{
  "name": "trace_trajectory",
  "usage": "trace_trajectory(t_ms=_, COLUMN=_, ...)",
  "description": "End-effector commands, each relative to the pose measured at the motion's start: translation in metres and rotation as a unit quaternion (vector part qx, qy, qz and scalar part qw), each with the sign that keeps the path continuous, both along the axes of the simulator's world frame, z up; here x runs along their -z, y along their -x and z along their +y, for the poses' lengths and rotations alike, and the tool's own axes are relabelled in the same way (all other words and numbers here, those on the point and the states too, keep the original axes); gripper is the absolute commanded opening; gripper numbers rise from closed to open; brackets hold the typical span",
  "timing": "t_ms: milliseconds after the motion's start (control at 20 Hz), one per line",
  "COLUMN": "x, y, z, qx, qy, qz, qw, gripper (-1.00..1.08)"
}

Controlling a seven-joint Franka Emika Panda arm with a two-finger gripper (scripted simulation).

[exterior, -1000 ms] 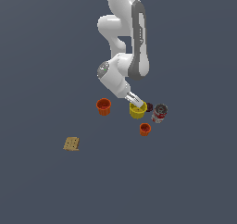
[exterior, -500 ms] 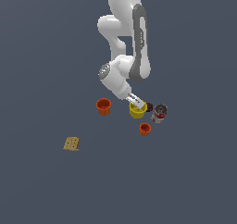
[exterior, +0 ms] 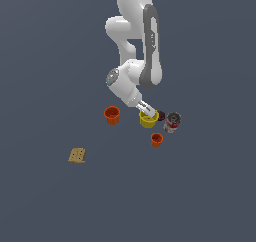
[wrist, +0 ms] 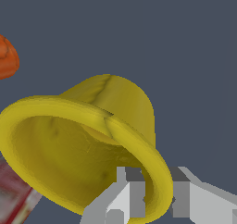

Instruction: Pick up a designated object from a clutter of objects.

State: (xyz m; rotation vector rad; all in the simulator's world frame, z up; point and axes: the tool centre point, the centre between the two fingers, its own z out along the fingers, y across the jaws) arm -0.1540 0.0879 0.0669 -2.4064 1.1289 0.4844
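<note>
On a plain dark grey floor, the yellow cup (exterior: 148, 119) stands between an orange-red cup (exterior: 112, 115) and a tin can (exterior: 172, 122). The gripper (exterior: 148, 110) straddles its rim, one finger (wrist: 121, 201) inside, one outside, seemingly pinching the wall

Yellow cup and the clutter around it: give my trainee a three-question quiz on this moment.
1. True or false: the tool is at the yellow cup's rim.
2. Which lies farthest from the others: A tin can, B cracker, C small orange cup?
3. In the wrist view, the rim passes between the tool's ____.

Key: 1 true; 2 B; 3 fingers.
</note>
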Motion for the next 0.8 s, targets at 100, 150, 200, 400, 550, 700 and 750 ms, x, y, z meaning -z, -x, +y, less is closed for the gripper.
trace_trajectory(t_ms=100, x=-0.007, y=-0.004, z=-0.005, qx=0.000, qy=0.000, qz=-0.001, qw=1.0000, gripper=-1.00)
trace_trajectory(t_ms=150, x=-0.009, y=-0.005, z=-0.007, qx=0.000, qy=0.000, qz=-0.001, qw=1.0000, gripper=-1.00)
trace_trajectory(t_ms=200, x=-0.012, y=-0.006, z=-0.008, qx=0.000, qy=0.001, qz=0.000, qw=1.0000, gripper=-1.00)
trace_trajectory(t_ms=400, x=-0.027, y=-0.014, z=-0.019, qx=0.000, qy=0.002, qz=0.000, qw=1.0000, gripper=-1.00)
trace_trajectory(t_ms=550, x=-0.043, y=-0.022, z=-0.031, qx=0.000, qy=0.003, qz=0.001, qw=1.0000, gripper=-1.00)
trace_trajectory(t_ms=700, x=-0.062, y=-0.031, z=-0.044, qx=0.001, qy=0.004, qz=0.001, qw=1.0000, gripper=-1.00)
trace_trajectory(t_ms=750, x=-0.069, y=-0.035, z=-0.050, qx=0.001, qy=0.004, qz=0.001, qw=1.0000, gripper=-1.00)
